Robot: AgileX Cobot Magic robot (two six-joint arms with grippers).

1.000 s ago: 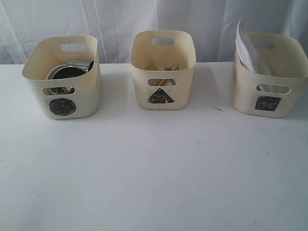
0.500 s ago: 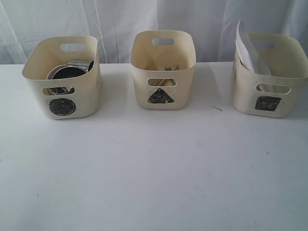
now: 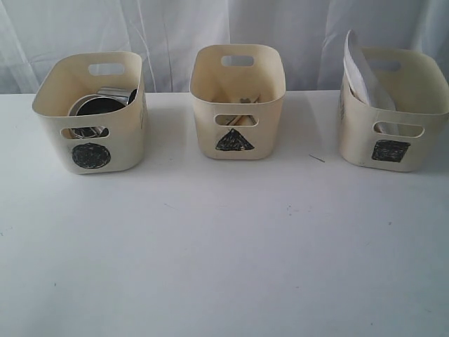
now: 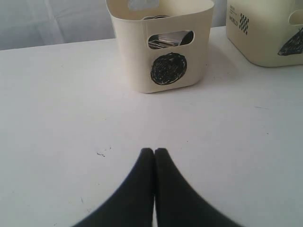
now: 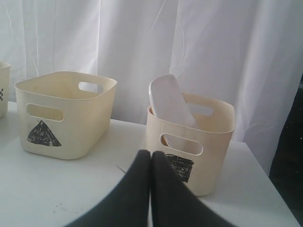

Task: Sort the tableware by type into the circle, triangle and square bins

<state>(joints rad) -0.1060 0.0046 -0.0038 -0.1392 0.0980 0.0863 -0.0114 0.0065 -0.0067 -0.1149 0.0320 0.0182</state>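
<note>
Three cream bins stand in a row at the back of the white table. The circle bin [image 3: 91, 112] [image 4: 163, 45] on the left holds steel mugs and bowls [image 3: 98, 105]. In the triangle bin [image 3: 237, 98] [image 5: 66, 113] in the middle, cutlery and chopsticks [image 3: 245, 100] show. Out of the square bin [image 3: 394, 105] [image 5: 194, 142] on the right a large white plate [image 3: 361, 70] [image 5: 170, 101] leans. My left gripper [image 4: 154, 150] is shut and empty, low over the bare table in front of the circle bin. The right gripper [image 5: 151, 152] is shut and empty, in front of the square bin. Neither arm shows in the exterior view.
A white curtain [image 3: 224, 28] hangs behind the table. A thin dark sliver [image 3: 317, 159] lies between the triangle and square bins. The table's right edge [image 5: 279, 198] runs close beside the square bin.
</note>
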